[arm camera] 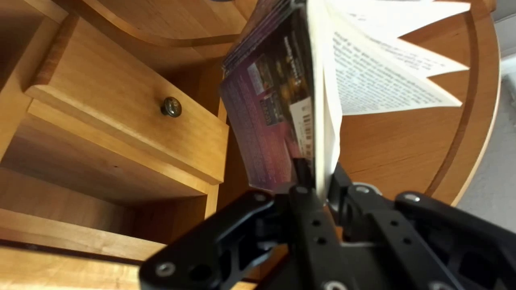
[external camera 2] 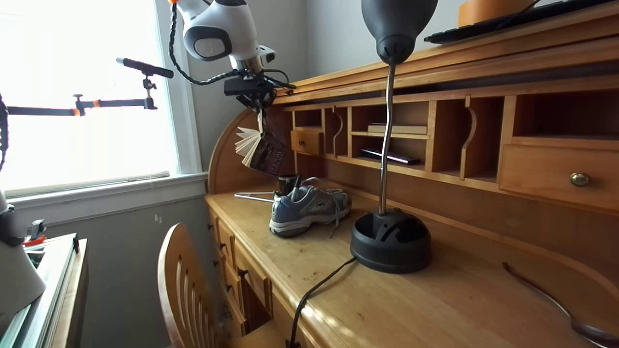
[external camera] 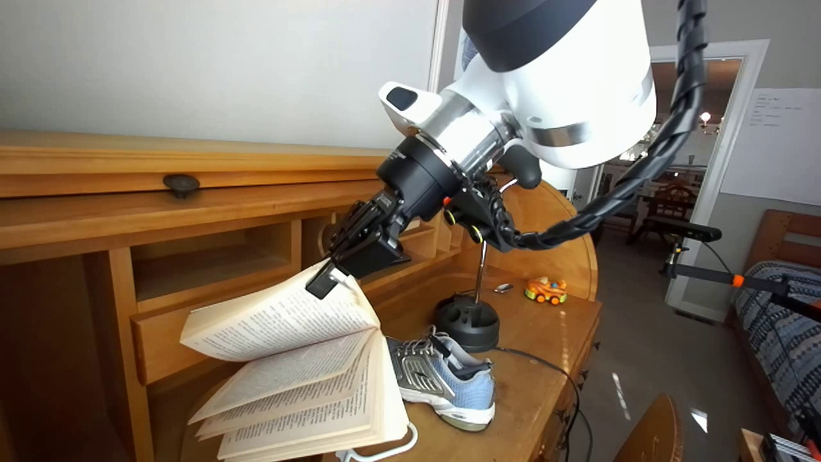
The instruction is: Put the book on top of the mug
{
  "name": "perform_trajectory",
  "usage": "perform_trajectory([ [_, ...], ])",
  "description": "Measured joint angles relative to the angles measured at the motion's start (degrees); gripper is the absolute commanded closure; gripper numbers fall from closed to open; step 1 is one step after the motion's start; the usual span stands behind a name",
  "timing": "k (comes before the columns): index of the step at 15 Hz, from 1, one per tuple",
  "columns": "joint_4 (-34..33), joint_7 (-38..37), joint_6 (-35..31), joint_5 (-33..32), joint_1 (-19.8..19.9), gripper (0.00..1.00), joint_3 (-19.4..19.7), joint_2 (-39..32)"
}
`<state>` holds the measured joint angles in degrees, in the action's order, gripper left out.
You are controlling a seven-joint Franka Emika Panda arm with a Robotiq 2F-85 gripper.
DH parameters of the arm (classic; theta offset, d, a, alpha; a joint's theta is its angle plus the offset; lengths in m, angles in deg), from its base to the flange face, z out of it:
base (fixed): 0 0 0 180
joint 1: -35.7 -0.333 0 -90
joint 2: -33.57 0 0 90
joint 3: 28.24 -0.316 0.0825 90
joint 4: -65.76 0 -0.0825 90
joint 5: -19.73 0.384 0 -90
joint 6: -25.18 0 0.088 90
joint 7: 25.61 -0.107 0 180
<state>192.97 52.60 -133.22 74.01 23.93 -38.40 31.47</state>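
The book (external camera 2: 268,154) is up in the air above the desk (external camera 2: 435,309), gripper (arm camera: 321,179) clamped on part of it, cover plus a block of pages by the look of it; the rest hangs splayed.

Lift seems done; step in hand, I'd say, is carrying it over the mug (external camera 2: 286,185) and down. It's tilted, so level it first: turn the wrist until the cover lies near flat, middle of the book above the rim. Go down slowly, let the loose leaves settle on the mug before the weight does, then let go gently. Risk: fanned side catches first and tips the mug, or the book slides off.

Looks: thick paperback, dark maroon-purple cover with a barcode showing in the wrist view, cream pages fanned in clumps.

Mug is dark, partly hidden behind the sneaker (external camera 2: 309,210) in an exterior view; book's low corner appears just above it there, can't tell the gap in depth. Sneaker is near enough to snag, so keep the descent clear of it. The lamp base (external camera 2: 390,256) stands further along the desk, well apart from the book
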Motion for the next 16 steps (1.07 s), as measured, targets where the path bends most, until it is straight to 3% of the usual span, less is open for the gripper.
perform_trajectory([
  [16,0.9,10.1,-8.9,2.9,0.5,0.96,0.2,-4.3],
])
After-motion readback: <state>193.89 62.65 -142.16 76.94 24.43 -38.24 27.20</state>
